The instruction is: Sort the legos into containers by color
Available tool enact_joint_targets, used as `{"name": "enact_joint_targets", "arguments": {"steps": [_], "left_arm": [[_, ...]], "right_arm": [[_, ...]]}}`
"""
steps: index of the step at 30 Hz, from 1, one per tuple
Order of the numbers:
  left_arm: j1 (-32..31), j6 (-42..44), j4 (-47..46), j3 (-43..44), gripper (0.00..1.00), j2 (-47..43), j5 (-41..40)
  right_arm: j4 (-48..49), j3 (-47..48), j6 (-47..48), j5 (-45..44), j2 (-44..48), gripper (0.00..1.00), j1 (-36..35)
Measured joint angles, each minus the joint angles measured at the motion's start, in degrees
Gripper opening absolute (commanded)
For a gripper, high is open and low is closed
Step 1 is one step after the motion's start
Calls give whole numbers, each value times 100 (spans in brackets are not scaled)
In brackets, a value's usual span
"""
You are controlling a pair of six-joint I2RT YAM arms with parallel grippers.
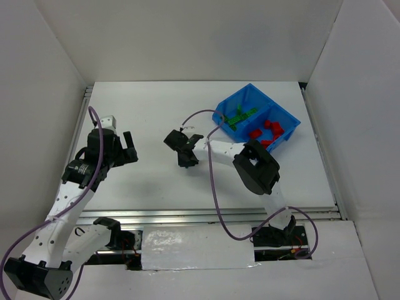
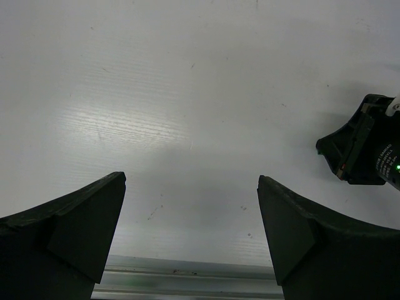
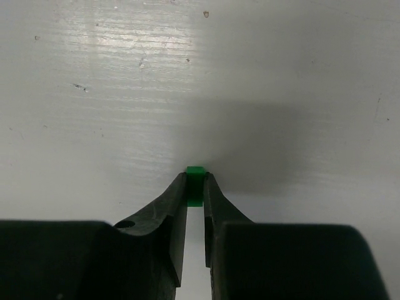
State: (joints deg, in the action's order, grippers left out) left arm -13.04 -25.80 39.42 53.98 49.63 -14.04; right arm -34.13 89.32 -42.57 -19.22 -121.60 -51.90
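Note:
The blue bin [image 1: 289, 117] stands at the back right of the table. Its left compartment holds green legos [image 1: 240, 116], its right compartment red legos [image 1: 267, 131]. My right gripper [image 1: 185, 157] is at the table's middle, left of the bin; in the right wrist view the gripper [image 3: 195, 181] is shut on a small green lego [image 3: 195, 185] just above the white table. My left gripper [image 1: 129, 149] is open and empty at the left; in its wrist view the gripper [image 2: 192, 215] shows only bare table between its fingers [image 2: 87, 219].
White walls enclose the table on the left, back and right. A metal rail [image 1: 212, 215] runs along the near edge. A purple cable [image 1: 212, 181] loops off the right arm. The right gripper's body [image 2: 369, 147] shows at the right of the left wrist view.

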Motion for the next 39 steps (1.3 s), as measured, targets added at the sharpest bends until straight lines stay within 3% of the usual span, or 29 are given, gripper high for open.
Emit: {"name": "enact_joint_targets", "arguments": {"steps": [10, 16, 19, 21, 22, 23, 26, 34, 39], "left_arm": [[0, 15, -2, 0, 100, -2, 39], [0, 15, -2, 0, 100, 2, 37], [0, 15, -2, 0, 100, 22, 37], [0, 15, -2, 0, 100, 42, 37], [0, 15, -2, 0, 99, 52, 37], [0, 15, -2, 0, 100, 63, 37], [0, 15, -2, 0, 100, 96, 35], [15, 15, -2, 0, 100, 251, 35], [17, 11, 2, 0, 100, 315, -37]], "right_arm": [[-63, -114, 181, 186, 343, 8, 299], [-284, 791, 527, -157, 671, 12, 1700], [-463, 1521, 717, -450, 664, 19, 2426], [-590, 2076, 804, -575, 586, 30, 2739], [-669, 2391, 841, -610, 498, 38, 2844], [-737, 2715, 885, -658, 387, 60, 2924], [-796, 3340, 999, -721, 87, 81, 3097], [-1281, 3604, 1097, -734, -302, 86, 3381], [-1239, 2990, 1113, -671, 164, 92, 3377]]}}
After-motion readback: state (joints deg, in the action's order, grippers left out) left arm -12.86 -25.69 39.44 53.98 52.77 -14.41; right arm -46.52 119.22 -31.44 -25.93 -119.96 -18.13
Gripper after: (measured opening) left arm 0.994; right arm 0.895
